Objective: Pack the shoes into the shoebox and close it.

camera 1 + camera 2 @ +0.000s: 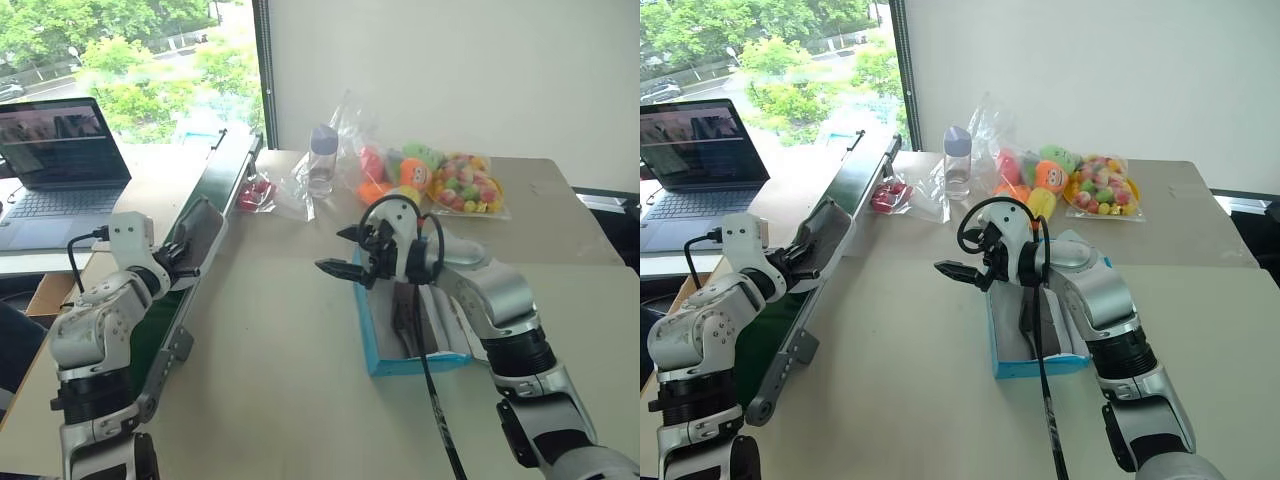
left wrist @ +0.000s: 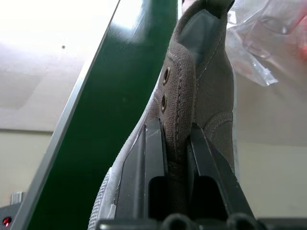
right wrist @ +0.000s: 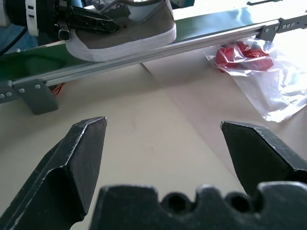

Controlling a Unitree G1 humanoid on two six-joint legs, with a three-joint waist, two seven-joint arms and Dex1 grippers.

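One grey canvas shoe (image 1: 203, 222) with a white sole lies on the dark green conveyor (image 1: 228, 165) at the left. My left gripper (image 1: 182, 251) is shut on it. In the left wrist view both black fingers (image 2: 152, 153) pinch the shoe's (image 2: 204, 96) side wall by the eyelets. The blue shoebox (image 1: 415, 365) stands open at mid-table, white inside. My right arm hides much of its contents. My right gripper (image 1: 335, 250) hovers above the box's far end, open and empty, pointing toward the conveyor. The right wrist view looks across the table at the held shoe (image 3: 127, 28).
A laptop (image 1: 55, 160) sits far left. At the back of the table are a clear bottle (image 1: 322, 160), plastic bags with plush toys (image 1: 405, 170) and coloured sweets (image 1: 468, 185), and a red packet (image 1: 255, 193) by the conveyor. A black cable (image 1: 432, 390) hangs from my right wrist.
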